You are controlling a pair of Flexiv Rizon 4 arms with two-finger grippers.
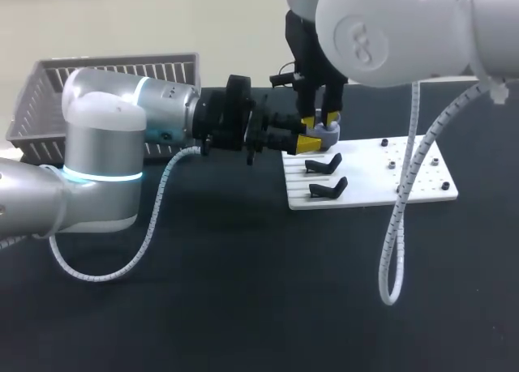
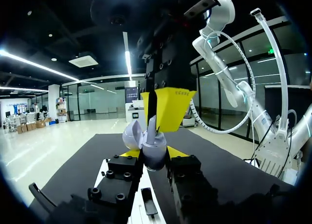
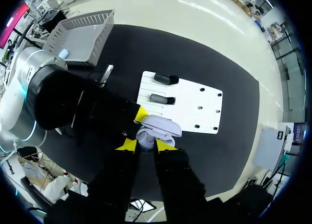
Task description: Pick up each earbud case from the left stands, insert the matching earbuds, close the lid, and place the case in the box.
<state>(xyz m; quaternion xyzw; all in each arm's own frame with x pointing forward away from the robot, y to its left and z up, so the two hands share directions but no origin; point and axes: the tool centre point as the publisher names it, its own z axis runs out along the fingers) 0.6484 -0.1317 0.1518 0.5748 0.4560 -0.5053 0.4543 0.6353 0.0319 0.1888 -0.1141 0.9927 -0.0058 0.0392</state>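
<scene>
My left tool (image 2: 153,153) is clamped on the open lilac plastic earbud case (image 1: 328,132); directly above it is my right tool (image 3: 145,145), and whether it pinches the pale earbud (image 2: 151,126) cannot be told.

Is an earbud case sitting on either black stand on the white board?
No: in the head view the rear stand and the front stand on the white board stand bare.

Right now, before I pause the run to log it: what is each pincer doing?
Left pincer: shut on the open earbud case.
Right pincer: directly over the case; whether it is shut on the pale earbud cannot be told.
</scene>
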